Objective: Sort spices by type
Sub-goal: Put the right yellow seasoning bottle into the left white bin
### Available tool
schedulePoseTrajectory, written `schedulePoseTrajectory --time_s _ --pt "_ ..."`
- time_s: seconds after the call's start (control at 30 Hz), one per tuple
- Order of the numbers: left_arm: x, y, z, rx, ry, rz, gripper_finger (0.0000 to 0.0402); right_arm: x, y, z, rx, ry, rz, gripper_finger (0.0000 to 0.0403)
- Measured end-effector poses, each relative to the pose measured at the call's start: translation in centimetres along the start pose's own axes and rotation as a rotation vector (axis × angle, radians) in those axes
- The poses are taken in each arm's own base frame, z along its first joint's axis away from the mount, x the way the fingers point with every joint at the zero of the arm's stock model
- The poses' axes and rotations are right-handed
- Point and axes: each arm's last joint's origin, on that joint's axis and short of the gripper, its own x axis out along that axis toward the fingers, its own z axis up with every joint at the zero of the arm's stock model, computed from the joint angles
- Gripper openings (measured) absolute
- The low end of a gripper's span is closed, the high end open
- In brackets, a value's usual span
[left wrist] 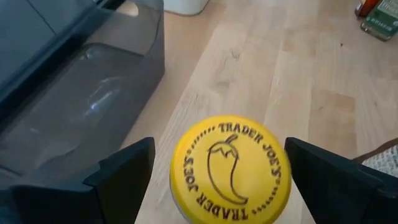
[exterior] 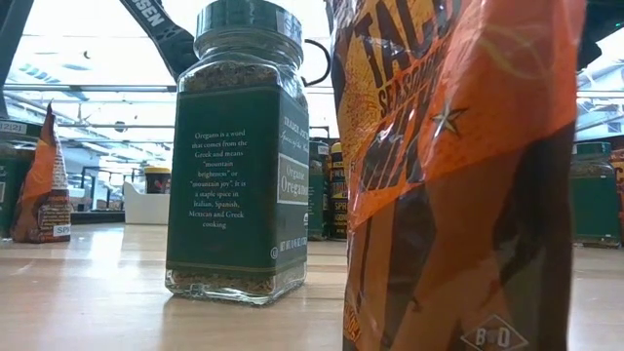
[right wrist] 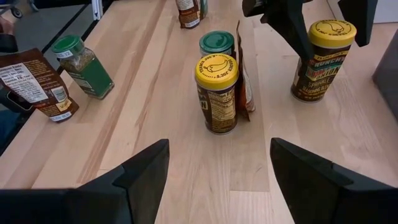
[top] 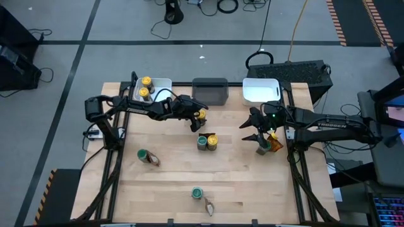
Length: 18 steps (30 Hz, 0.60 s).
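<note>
My left gripper is open over a yellow-lidded jar that stands upright near the dark grey bin. In the left wrist view its fingers stand on either side of the yellow lid with a gap on both sides. My right gripper is open above the table. It faces a cluster of a yellow-lidded jar, a green-lidded jar and an orange-brown packet. Two yellow-lidded jars stand in the left white bin.
An empty white bin sits at the far right. A green jar with a packet stands left of centre. Another green jar and packet are near the near edge. A third pair sits beside my right gripper.
</note>
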Motion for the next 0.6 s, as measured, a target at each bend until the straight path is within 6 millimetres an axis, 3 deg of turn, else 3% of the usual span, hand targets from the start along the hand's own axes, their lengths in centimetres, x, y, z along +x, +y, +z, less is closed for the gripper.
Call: schedulePoseTrajectory --time_s 0.17,0.6 --pt "0.00 0.00 0.00 0.000 0.000 0.000 0.0349 0.00 0.00 0.00 0.014 0.000 0.000 0.0263" --pt "0.00 0.00 0.00 0.000 0.000 0.000 0.0237 0.00 0.00 0.01 0.026 0.000 0.000 0.0263"
